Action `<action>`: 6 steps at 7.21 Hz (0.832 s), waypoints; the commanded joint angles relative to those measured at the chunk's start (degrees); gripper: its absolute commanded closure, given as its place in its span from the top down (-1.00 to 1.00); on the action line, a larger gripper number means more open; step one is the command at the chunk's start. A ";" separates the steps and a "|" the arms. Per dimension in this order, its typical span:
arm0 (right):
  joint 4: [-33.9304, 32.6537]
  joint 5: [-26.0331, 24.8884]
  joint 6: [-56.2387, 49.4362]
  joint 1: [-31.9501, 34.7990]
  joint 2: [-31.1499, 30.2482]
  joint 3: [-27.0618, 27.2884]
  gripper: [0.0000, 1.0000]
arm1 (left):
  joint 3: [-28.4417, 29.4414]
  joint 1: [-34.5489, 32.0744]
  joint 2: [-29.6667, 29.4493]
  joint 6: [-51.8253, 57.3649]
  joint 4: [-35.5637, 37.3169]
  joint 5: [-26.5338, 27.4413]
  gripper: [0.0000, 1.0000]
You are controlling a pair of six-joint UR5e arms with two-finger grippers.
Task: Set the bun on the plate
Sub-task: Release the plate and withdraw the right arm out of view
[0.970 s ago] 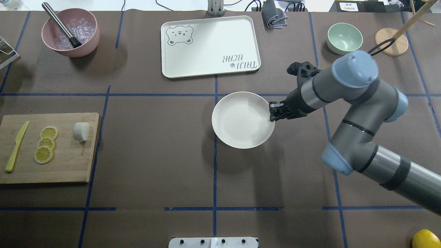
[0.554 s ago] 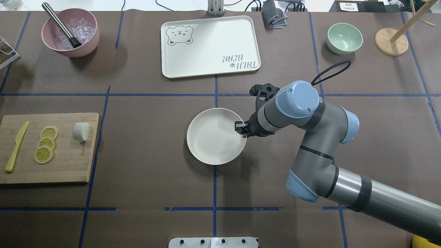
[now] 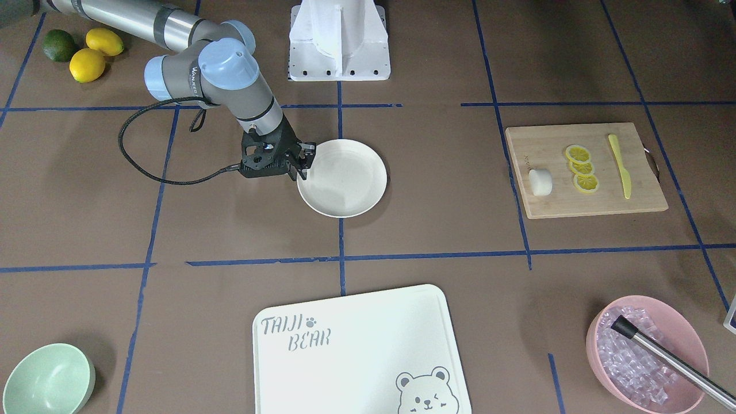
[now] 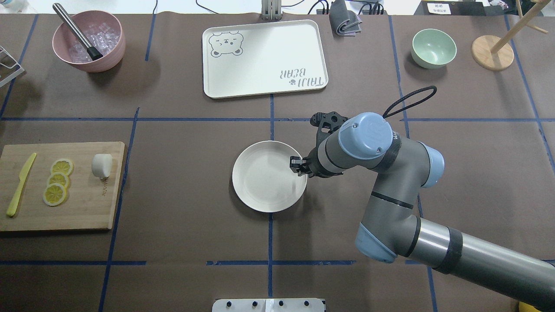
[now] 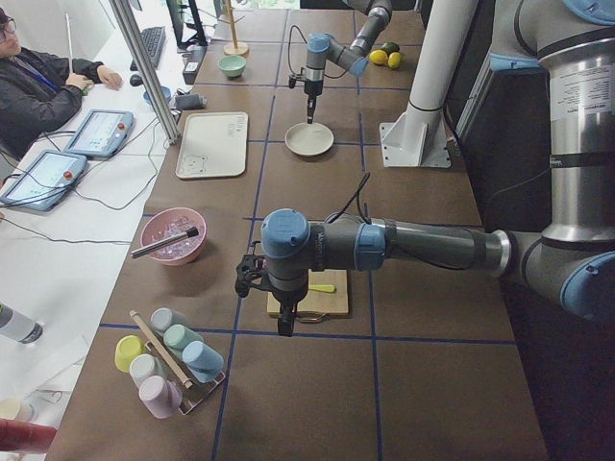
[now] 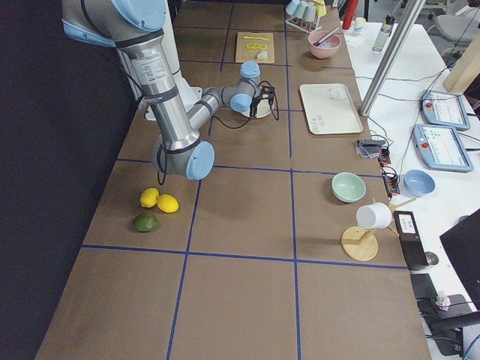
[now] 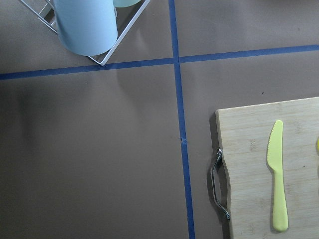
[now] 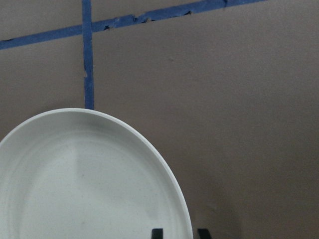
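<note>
The bun (image 4: 102, 165) (image 3: 540, 181) lies on a wooden cutting board (image 4: 86, 203) at the table's left, beside lemon slices (image 4: 57, 181) and a yellow knife (image 4: 19, 185). The cream plate (image 4: 264, 182) (image 3: 345, 184) (image 8: 75, 189) sits at the table's middle. My right gripper (image 4: 298, 165) (image 3: 303, 164) is opening around the plate's right rim, one fingertip on each side of it in the right wrist view. My left gripper (image 5: 284, 327) shows only in the exterior left view, over the board's end far from the plate; I cannot tell its state.
A bear-printed tray (image 4: 264, 58) lies behind the plate. A pink bowl of ice (image 4: 89, 41) stands back left, a green bowl (image 4: 433, 47) and a wooden stand (image 4: 492, 52) back right. Lemons (image 3: 86, 64) lie near the right arm's base. A cup rack (image 5: 168, 360) stands by the left arm.
My right gripper has carried the plate left and toward the robot's side, from just right of the centre line onto it. The bun and board have not moved.
</note>
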 commanded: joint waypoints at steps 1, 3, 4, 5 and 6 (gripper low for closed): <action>-5.19 1.58 0.12 3.56 -0.19 2.12 1.00 | -0.17 0.00 0.00 -0.09 0.09 0.00 1.00; -17.48 6.32 -15.97 12.85 -1.50 4.58 1.00 | 0.35 0.52 0.00 0.00 0.09 0.26 1.00; -21.80 8.78 -25.55 17.17 -2.91 5.20 1.00 | 0.35 0.88 0.00 -0.09 0.09 0.26 1.00; -23.23 10.72 -35.13 22.08 -4.83 5.21 1.00 | 0.09 0.88 0.00 -0.09 0.09 0.18 1.00; -23.42 14.65 -44.44 27.87 -8.86 5.47 1.00 | 0.17 1.23 -0.09 -0.35 -0.43 0.09 1.00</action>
